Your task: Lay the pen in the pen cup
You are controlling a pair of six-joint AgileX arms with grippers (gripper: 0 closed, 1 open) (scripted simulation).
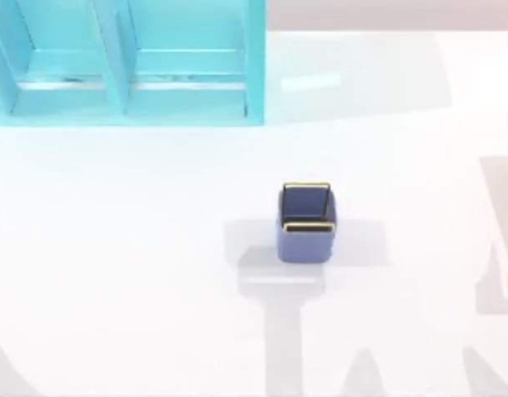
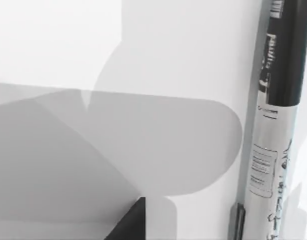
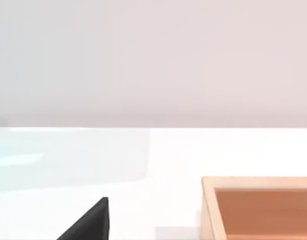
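With the left pincer, whose state I cannot tell, hovering beside the pen on the worktop, I am judging it best to straddle the barrel's middle squarely before carrying it to the pen cup near the worktop's centre.

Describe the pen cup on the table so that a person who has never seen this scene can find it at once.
Start from the large cyan shelf unit at the top view's upper left, then look down and to the right across the white table toward its middle. There stands the pen cup, alone. It is small, square and blue-violet with a thin gold rim, unlike the big cyan shelves.

The pen carries printed labels, too small to read.
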